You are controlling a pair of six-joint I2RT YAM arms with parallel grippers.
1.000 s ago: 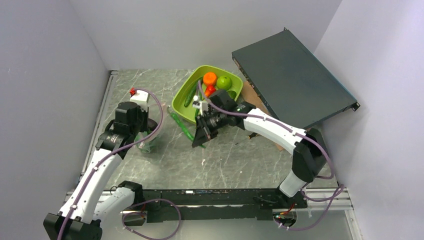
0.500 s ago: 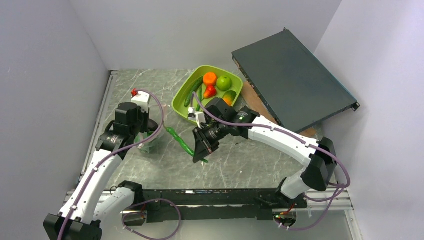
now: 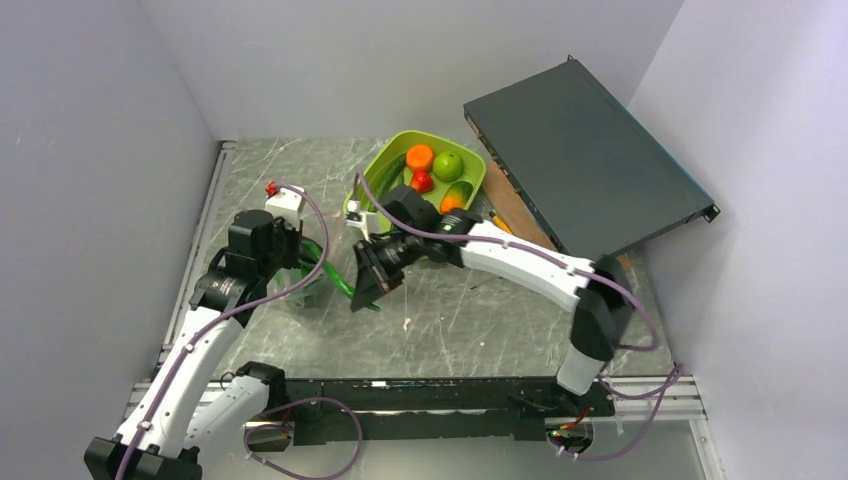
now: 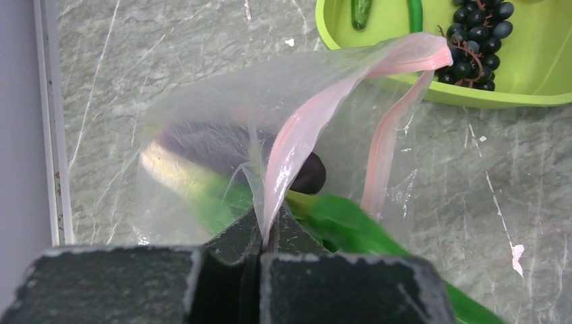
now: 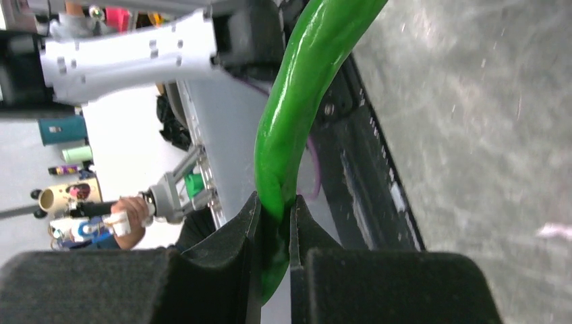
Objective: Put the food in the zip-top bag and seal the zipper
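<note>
My left gripper (image 4: 268,233) is shut on the mouth edge of the clear zip-top bag (image 4: 202,115), pinching the pink zipper (image 4: 317,115), which arches up toward the tray. Through the plastic a purple eggplant (image 4: 202,138) and a leek (image 4: 179,177) show inside the bag. My right gripper (image 5: 275,223) is shut on a long green pod (image 5: 297,101). From above, the right gripper (image 3: 365,287) is just right of the bag (image 3: 305,283), and the pod (image 3: 337,277) reaches to the bag's mouth. Orange (image 3: 420,157), green apple (image 3: 448,165), red pepper (image 3: 422,181) and grapes (image 4: 479,34) lie in the lime tray (image 3: 440,137).
A dark flat equipment box (image 3: 585,160) leans at the back right over a brown board (image 3: 508,198). A cucumber (image 4: 360,10) lies in the tray. Grey walls close in the left, back and right. A metal rail (image 3: 203,240) runs along the table's left edge.
My right arm has swung left from beside the tray, carrying the green pod to the bag's mouth. The left gripper keeps its hold on the bag, almost unmoved.
</note>
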